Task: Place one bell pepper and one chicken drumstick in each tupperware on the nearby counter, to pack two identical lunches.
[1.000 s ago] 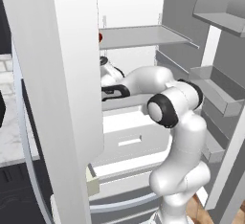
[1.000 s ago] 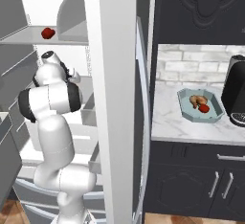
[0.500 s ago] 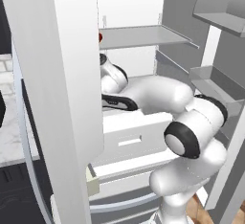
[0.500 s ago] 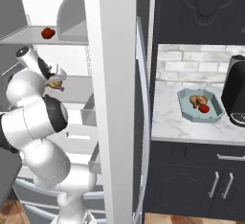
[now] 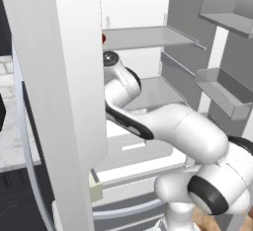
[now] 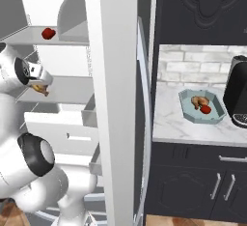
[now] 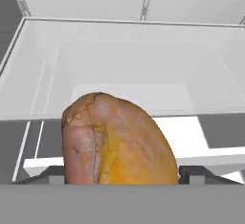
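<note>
**Drumstick lifted clear of the fridge shelf**

The tool [image 6: 42, 89] is clenched on a chicken drumstick [image 7: 117, 141]: in the hand view the golden-brown meat sits right between the two dark fingertips [image 7: 196, 173], its plump end pointing away from the tool over a white fridge drawer [image 7: 134, 79] below. In the right base view a bit of the drumstick [image 6: 40, 90] pokes out just under the tool, in front of the middle fridge shelf [image 6: 67, 87].

Over the last second the arm has swung and folded, its elbow dropping low and forward while the wrist rose and pulled back toward the fridge opening. The drumstick has come with it, so the grasp looks sound and the carrying step has begun.

Above the tool, a bell pepper [image 6: 48, 33] waits on the upper shelf [image 6: 29, 36]. Well off to the tool's right, past the fridge door [image 6: 116, 99], the teal tupperware [image 6: 185, 114] on the tabletop [image 6: 169, 123] already holds one drumstick [image 6: 197, 102] and one pepper [image 6: 206, 109], beside the black coffee machine [image 6: 237, 92]. That lunch looks complete; this drumstick likely belongs in the second container, which I cannot make out here.
</note>
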### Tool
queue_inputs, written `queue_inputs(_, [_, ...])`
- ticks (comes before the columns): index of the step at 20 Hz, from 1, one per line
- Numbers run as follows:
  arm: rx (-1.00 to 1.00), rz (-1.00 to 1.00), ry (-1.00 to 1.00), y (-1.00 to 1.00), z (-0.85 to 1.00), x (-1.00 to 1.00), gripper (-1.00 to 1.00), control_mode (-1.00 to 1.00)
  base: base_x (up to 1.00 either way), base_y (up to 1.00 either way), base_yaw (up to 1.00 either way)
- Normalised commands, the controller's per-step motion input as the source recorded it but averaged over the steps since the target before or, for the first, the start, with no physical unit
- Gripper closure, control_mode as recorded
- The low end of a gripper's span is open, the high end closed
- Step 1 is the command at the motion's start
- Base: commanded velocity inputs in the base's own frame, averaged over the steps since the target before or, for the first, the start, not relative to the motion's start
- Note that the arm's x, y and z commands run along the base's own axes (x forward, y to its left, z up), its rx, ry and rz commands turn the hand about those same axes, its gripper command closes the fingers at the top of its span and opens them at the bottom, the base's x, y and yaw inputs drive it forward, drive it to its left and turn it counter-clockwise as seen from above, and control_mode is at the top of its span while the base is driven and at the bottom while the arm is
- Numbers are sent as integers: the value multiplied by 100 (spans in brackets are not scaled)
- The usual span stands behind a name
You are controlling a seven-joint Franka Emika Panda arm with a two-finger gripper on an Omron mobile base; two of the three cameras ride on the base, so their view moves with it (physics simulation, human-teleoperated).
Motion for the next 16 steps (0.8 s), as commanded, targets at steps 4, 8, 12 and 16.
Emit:
queue_inputs(4, [19,-17,1,-22,7,-100,100,-100,0,0,0])
queue_inputs(8, [13,-20,-2,-10,-24,-100,100,-100,0,0,0])
queue_inputs(12, [16,-16,-5,-13,0,-75,100,100,-25,-4,-6])
queue_inputs(16, [0,0,0,0,0,0,100,100,-100,-12,-26])
